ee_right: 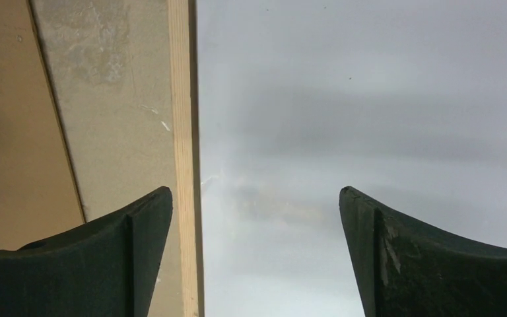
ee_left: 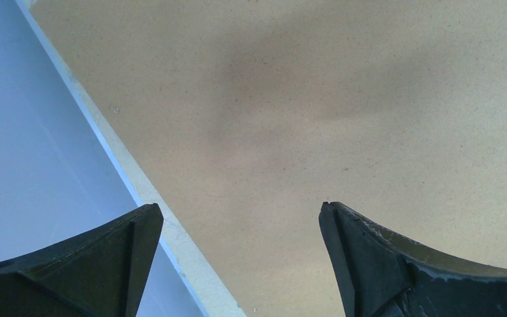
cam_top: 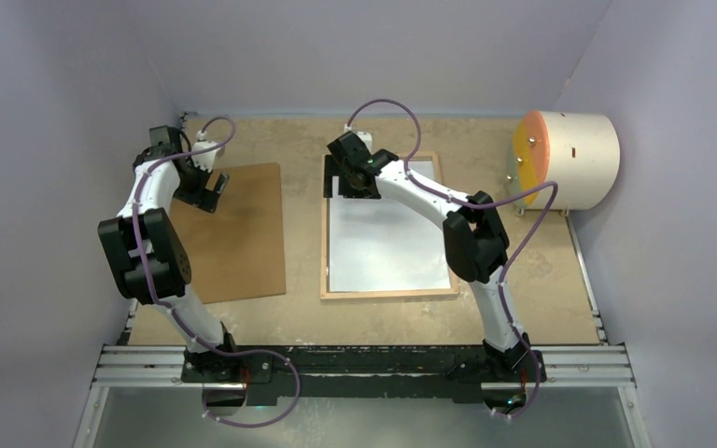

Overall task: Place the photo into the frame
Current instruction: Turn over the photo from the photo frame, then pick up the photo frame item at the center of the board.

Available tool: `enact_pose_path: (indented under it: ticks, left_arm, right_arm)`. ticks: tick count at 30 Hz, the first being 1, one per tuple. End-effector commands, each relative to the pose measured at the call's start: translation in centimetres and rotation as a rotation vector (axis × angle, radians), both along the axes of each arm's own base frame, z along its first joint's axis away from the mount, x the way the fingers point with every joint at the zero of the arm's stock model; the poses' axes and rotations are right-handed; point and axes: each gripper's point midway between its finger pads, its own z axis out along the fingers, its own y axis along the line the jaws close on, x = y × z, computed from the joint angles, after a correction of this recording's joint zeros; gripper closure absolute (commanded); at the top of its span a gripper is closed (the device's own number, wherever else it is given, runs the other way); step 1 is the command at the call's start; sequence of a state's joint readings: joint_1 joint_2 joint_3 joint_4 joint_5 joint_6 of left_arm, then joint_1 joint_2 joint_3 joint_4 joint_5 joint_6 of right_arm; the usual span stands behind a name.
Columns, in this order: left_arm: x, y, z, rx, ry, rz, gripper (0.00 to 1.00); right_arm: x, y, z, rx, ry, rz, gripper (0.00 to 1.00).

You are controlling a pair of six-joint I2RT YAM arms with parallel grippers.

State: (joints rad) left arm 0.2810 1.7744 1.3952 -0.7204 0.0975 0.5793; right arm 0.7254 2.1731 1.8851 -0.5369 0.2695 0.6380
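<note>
The photo (cam_top: 387,238) lies white back up inside the frame (cam_top: 387,295), which rests wood side up; the printed face is hidden. The right gripper (ee_right: 254,195) hangs over the frame's far left corner, fingers spread wide and gripping nothing. The left gripper (ee_left: 241,211), equally wide and empty, hovers over the brown backing board (cam_top: 243,243). Both wrist views cut off the fingers' lower parts.

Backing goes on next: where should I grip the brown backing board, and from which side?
Its far edge, from above with the left end effector, which hangs open over that end. The backing board lies flat and thin on the table, so only an edge offers purchase; likely one finger must wedge under.
</note>
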Motion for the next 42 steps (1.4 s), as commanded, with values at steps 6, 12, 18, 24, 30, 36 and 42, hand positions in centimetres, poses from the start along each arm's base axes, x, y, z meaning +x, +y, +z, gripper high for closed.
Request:
enact_pose_path:
  ticks: [6,12,18,24,30,36,42]
  left_arm:
    - [-0.1,-0.2,0.1,0.010,0.000,-0.045,0.02]
    - [0.5,1.7,0.5,0.047,-0.005,0.018,0.02]
    - [0.7,8.8,1.9,0.270,-0.031,0.185,0.05]
    - [-2.0,14.6,1.2,0.484,-0.011,0.293,0.08]
    - [-5.0,16.7,-1.9,0.559,0.026,0.343,0.10]
    - [-5.4,16.4,-3.9,0.542,0.029,0.343,0.10]
    - [-5.4,14.9,-6.9,0.427,0.086,0.334,0.11]
  right_arm:
    - [0.4,1.5,4.0,0.101,-0.055,0.024,0.01]
    - [-0.7,5.4,6.9,0.255,-0.123,0.125,0.01]
    - [-3.2,12.1,6.0,0.340,-0.084,0.218,0.03]
    - [-5.7,16.1,2.9,0.378,-0.017,0.258,0.05]
    - [-6.7,16.6,0.1,0.381,0.035,0.264,0.05]
    - [-6.8,15.8,-1.8,0.357,0.059,0.221,0.06]
    - [-7.5,15.6,-4.0,0.361,0.120,0.196,0.06]
